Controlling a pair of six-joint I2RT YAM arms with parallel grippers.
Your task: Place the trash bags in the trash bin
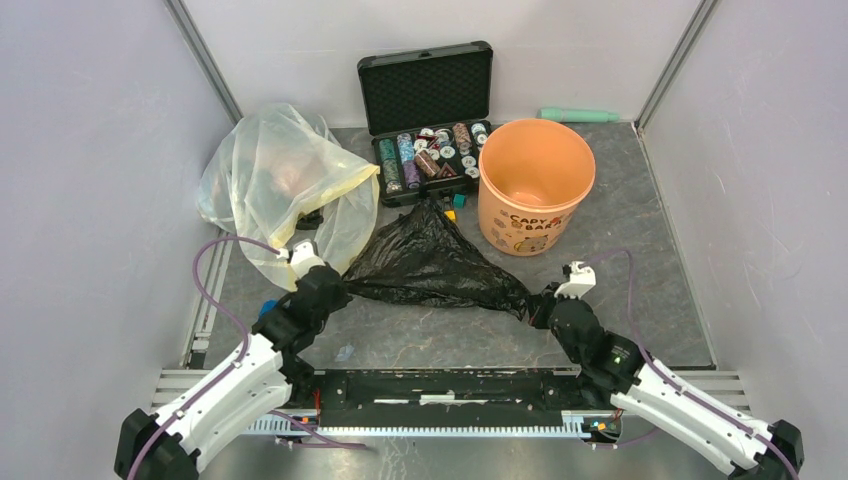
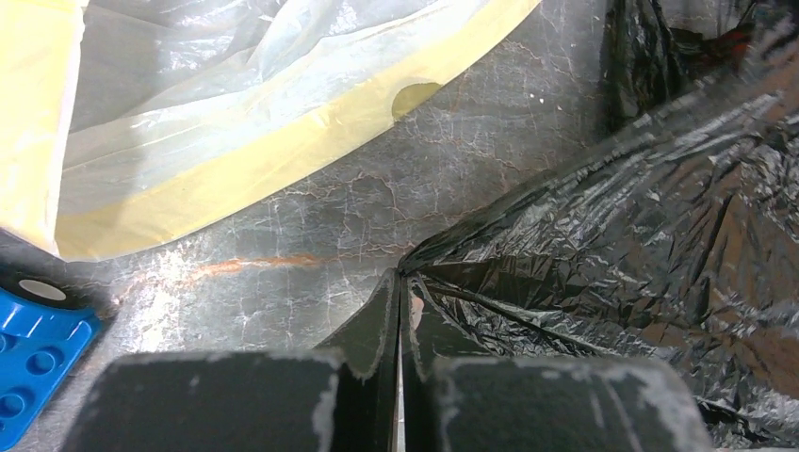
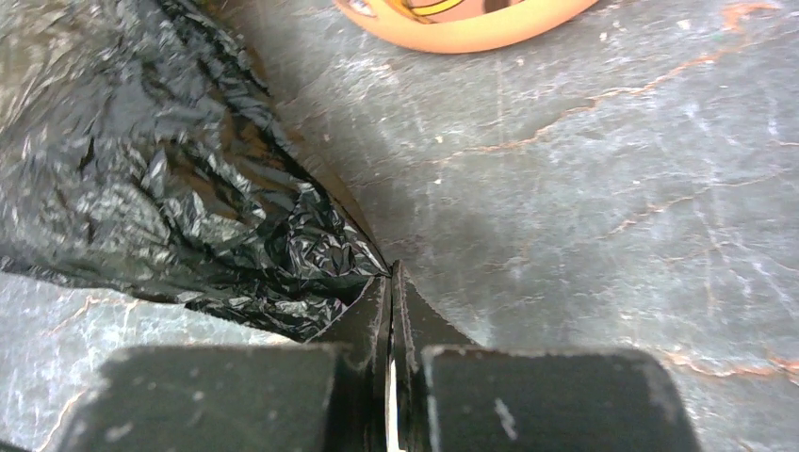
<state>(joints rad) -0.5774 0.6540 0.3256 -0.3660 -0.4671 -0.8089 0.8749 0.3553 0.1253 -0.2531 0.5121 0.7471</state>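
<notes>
The glossy black crinkled trash bag (image 1: pixel 430 262) lies spread in a triangle on the table, its far tip near the chip case. My left gripper (image 1: pixel 343 277) is shut on the bag's left corner; in the left wrist view the bag (image 2: pixel 641 217) runs from my closed fingertips (image 2: pixel 399 282) to the right. My right gripper (image 1: pixel 533 303) is shut on the bag's right corner; in the right wrist view the bag (image 3: pixel 160 160) runs left from my closed tips (image 3: pixel 389 273). The peach-orange trash bin (image 1: pixel 534 186) stands upright, open and empty-looking, just beyond the bag on the right; its base shows in the right wrist view (image 3: pixel 462 24).
A big translucent yellowish bag (image 1: pixel 280 180) lies at the back left, its yellow hem near my left gripper (image 2: pixel 283 151). An open black case of chips (image 1: pixel 428 120) stands at the back. A green cylinder (image 1: pixel 578 115) lies behind the bin. A blue block (image 2: pixel 28 348) sits at left.
</notes>
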